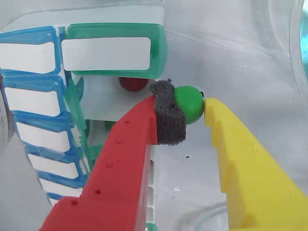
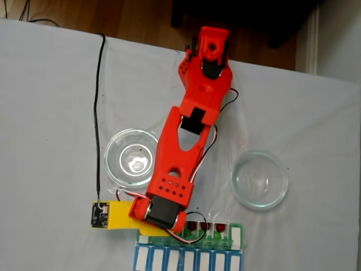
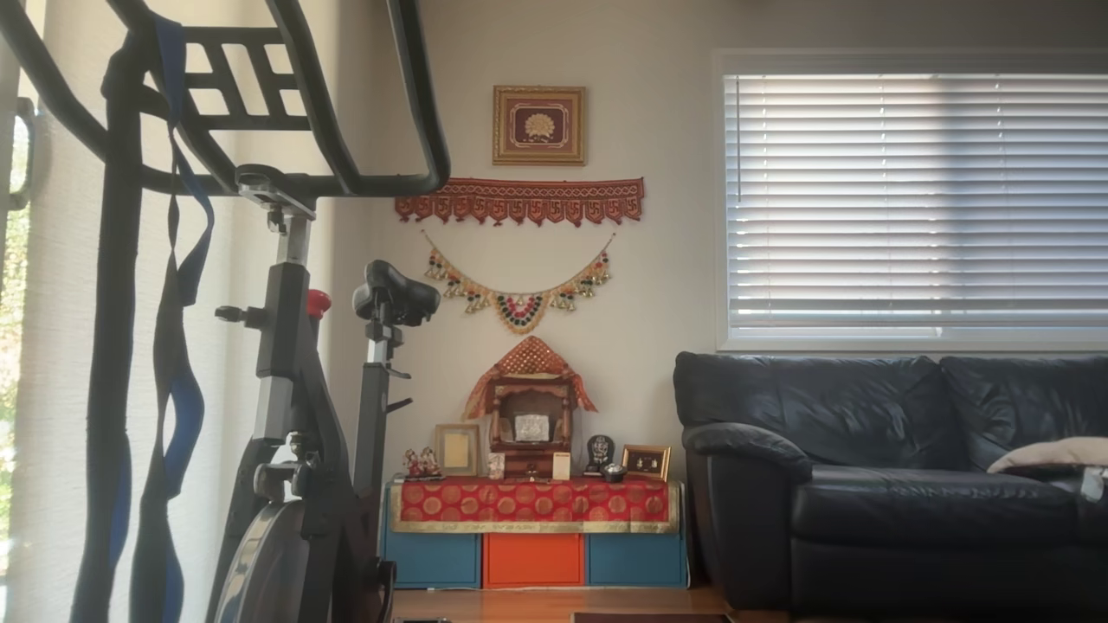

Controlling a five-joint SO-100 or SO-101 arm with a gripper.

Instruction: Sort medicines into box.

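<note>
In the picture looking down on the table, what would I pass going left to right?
Black cable → left glass dish → red arm → right glass dish.

The arm (image 2: pixel 186 152) is covering the left end of the box (image 2: pixel 225 240) in the fixed view, whose bottom edge is cropping its blue row.
</note>
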